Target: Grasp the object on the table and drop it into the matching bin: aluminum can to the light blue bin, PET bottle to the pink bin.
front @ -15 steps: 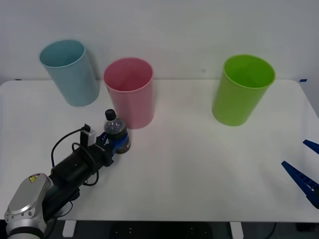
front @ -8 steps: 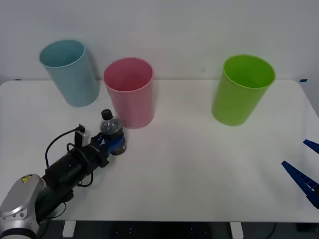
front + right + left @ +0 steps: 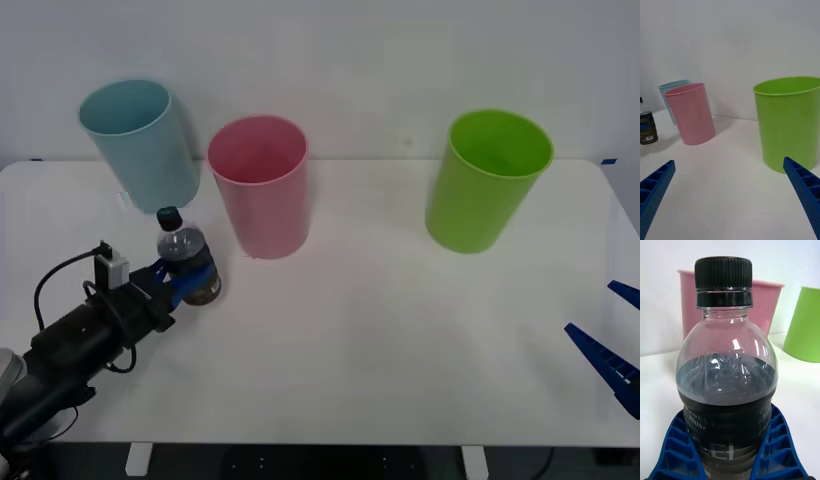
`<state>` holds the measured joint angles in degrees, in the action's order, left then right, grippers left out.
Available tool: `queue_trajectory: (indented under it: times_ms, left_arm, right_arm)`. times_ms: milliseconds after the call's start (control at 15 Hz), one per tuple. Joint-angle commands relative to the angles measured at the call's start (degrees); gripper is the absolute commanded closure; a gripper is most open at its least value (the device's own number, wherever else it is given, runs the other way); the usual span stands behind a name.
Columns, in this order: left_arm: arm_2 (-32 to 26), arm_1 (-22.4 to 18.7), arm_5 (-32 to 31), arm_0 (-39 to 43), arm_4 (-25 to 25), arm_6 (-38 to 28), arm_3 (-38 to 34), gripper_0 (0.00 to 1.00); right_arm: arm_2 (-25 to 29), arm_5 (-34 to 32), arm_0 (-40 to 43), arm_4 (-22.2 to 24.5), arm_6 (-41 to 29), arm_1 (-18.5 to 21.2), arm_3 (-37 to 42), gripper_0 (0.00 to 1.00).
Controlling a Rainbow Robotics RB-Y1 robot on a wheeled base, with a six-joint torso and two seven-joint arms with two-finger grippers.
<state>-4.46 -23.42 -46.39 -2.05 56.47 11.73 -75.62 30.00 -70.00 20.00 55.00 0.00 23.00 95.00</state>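
Looking at the PET bottle (image 3: 186, 265), we see a small clear plastic body with a black screw cap, dark liquid filling it to the shoulder and a dark label around its lower half; it stands upright in the left part of the front view, in front of and between the light blue bin (image 3: 141, 146) and the pink bin (image 3: 261, 186). Our left gripper (image 3: 178, 283) has its blue ribbed fingers (image 3: 680, 450) clamped on the bottle's labelled lower half, one on each side. Compared with a second ago, the left arm and the bottle have moved toward the left edge of the frame, away from the pink bin's base. Our right gripper (image 3: 612, 340) sits at the lower right of the frame over the table (image 3: 400, 330), its fingers spread apart, unmoved since then.
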Motion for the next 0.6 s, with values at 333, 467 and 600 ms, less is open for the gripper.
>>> queue_trajectory:
  times_ms: [333,467,600]
  left_arm:
    - [-6.44,-1.28,-0.01,5.57,-2.15,-7.60,-14.56,1.00]
    - [-8.03,-1.81,0.08,5.39,-2.15,-12.00,-18.51,1.00]
    - [-8.38,-3.13,0.08,4.95,-2.06,-17.89,-22.03,1.00]
  right_arm:
    - [0.00,0.00,0.00,0.00,0.00,0.00,0.00,0.00]
    - [0.00,0.00,0.00,0.00,0.00,0.00,0.00,0.00]
    - [0.00,0.00,0.00,0.00,0.00,0.00,0.00,0.00]
